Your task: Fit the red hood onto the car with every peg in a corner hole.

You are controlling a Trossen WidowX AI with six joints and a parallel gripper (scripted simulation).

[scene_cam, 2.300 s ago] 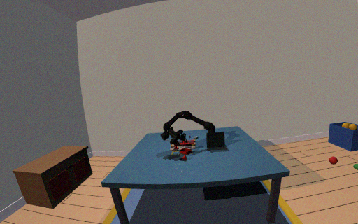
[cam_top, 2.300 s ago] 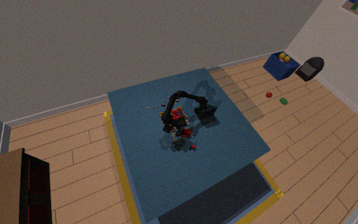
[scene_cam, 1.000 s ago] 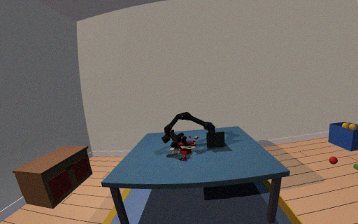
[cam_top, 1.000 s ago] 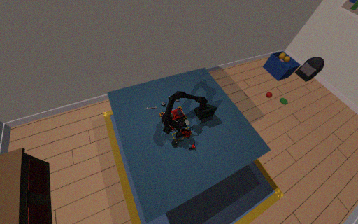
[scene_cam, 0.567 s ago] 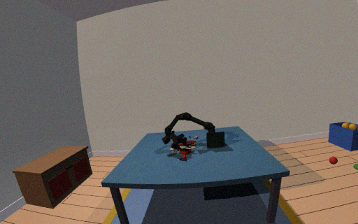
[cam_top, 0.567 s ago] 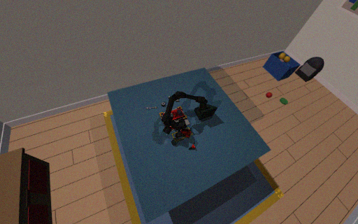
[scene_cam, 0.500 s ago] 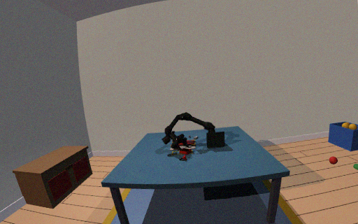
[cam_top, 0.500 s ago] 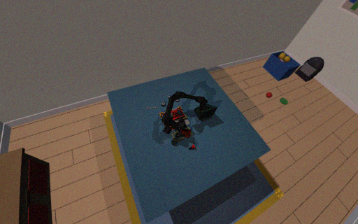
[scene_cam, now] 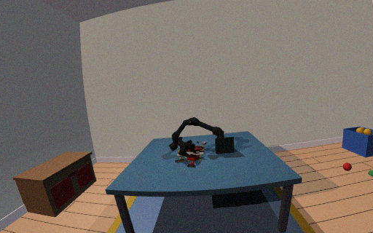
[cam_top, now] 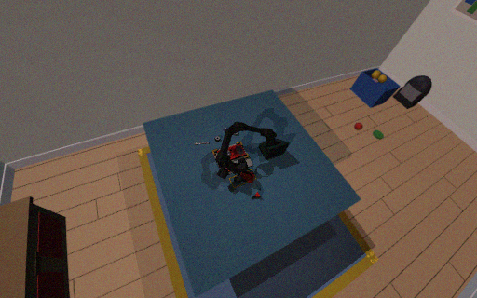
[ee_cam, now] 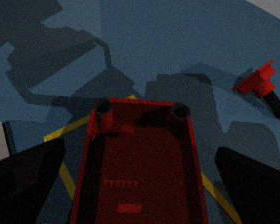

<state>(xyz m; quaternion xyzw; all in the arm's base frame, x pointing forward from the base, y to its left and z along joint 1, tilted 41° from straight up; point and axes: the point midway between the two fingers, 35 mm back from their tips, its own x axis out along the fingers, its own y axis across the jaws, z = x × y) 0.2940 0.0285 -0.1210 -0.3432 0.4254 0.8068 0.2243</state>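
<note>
Black end effector (cam_top: 248,178) (scene_cam: 188,154) (ee_cam: 143,151) | fingers wide open | holding nothing | red hood (ee_cam: 141,165) between
</note>
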